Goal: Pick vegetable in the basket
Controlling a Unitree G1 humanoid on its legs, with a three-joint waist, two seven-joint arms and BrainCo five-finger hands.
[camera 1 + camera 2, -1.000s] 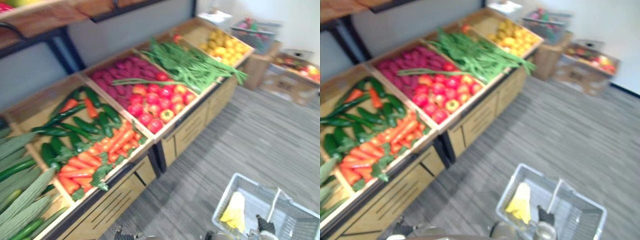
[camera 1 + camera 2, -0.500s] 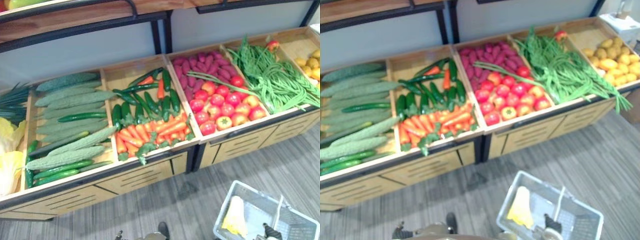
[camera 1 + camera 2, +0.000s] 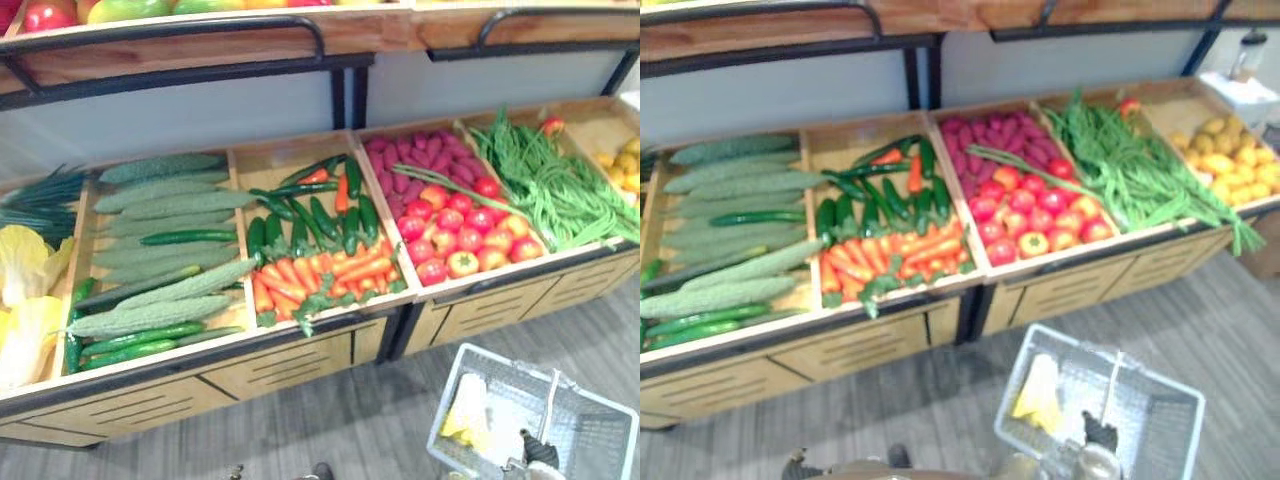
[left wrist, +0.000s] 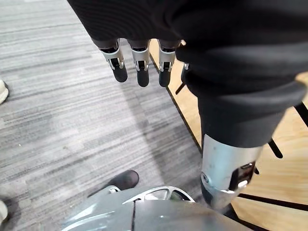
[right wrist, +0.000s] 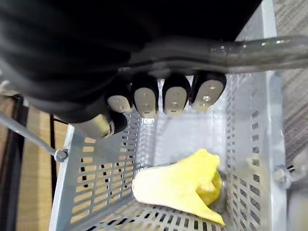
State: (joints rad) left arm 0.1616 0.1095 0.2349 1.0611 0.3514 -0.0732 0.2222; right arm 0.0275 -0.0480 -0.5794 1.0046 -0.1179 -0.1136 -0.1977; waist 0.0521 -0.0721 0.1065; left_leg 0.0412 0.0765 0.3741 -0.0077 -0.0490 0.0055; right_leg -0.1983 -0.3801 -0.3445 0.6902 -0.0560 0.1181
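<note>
Swinging round over the last second, the head camera has gone from a slanted look along the stand to a square-on one. The crates themselves have not moved. From the robot's left to its right they hold pale gourds, carrots below dark green peppers, tomatoes and beans. The basket has kept its place at the lower right, above the floor and just clear of the stand's front. The right hand has its fingers curled round the handle and carries it. One yellow vegetable lies at the bottom of the basket against a mesh wall, so part of the job looks done. The left hand hangs low beside the stand's wooden front, fingers straight and slack with nothing in them. I judge the turn was made to line the robot up for a further pick. With the crates now directly ahead, the free left hand would have to rise from its low position and reach over the front edge. Which crate it is meant for cannot be told.
</note>
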